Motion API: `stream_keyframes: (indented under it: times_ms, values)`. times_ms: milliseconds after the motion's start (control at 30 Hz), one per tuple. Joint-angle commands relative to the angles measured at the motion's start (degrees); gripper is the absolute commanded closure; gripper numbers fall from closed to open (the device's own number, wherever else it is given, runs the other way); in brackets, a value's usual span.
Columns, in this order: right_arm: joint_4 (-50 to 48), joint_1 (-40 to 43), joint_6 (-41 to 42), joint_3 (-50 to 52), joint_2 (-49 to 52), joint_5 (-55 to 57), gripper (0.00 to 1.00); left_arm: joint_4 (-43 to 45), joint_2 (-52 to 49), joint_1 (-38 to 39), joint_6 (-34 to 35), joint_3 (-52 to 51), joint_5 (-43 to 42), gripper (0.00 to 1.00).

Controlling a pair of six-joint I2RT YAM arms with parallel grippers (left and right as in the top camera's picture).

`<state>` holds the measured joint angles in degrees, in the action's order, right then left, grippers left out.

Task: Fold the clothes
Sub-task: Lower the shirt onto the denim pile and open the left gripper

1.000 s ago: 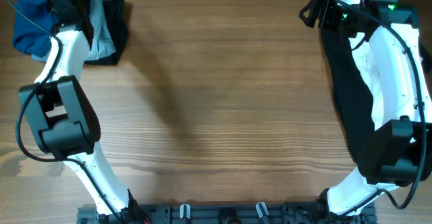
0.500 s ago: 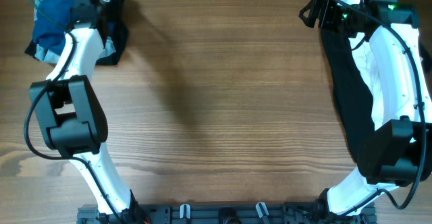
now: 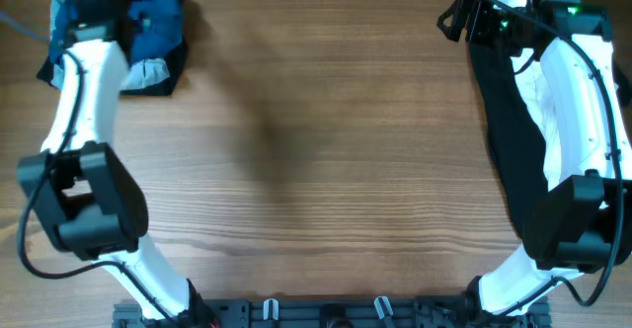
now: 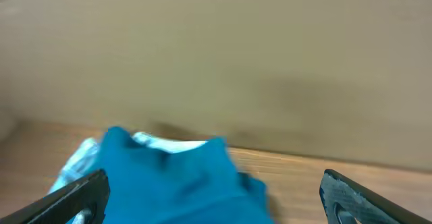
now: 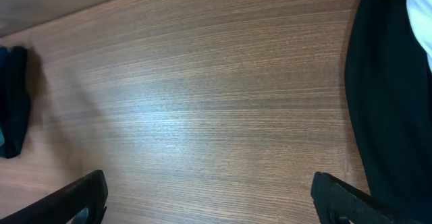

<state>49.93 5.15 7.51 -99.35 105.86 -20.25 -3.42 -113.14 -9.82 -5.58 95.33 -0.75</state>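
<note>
A blue shirt (image 3: 153, 22) lies crumpled on a small pile of clothes at the table's far left corner, over black cloth (image 3: 158, 76) and a pale piece (image 3: 146, 69). In the left wrist view the blue shirt (image 4: 169, 180) sits low between the fingers of my left gripper (image 4: 214, 187), which is open and holds nothing. At the right edge, a long black garment (image 3: 504, 140) and a white piece (image 3: 538, 91) lie partly under my right arm. My right gripper (image 3: 452, 17) hovers open above bare wood (image 5: 209, 183), left of the black garment (image 5: 391, 102).
The wooden table (image 3: 316, 160) stretches between the two heaps. A plain wall (image 4: 216, 48) rises behind the far edge. The arm bases and a black rail (image 3: 316, 313) stand along the near edge.
My left gripper has opened and let go of the blue shirt, which moved right and dropped onto the pile. The left arm swung back to the left. The right arm has not moved.
</note>
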Motion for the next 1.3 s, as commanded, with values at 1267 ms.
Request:
stream_keyframes:
  times_ms: [1267]
  values:
    - [3.93, -0.37, -5.99, -12.35, -30.51, 11.30, 0.00, -1.92, 14.88, -3.89, 7.37, 0.04, -4.35, 0.00]
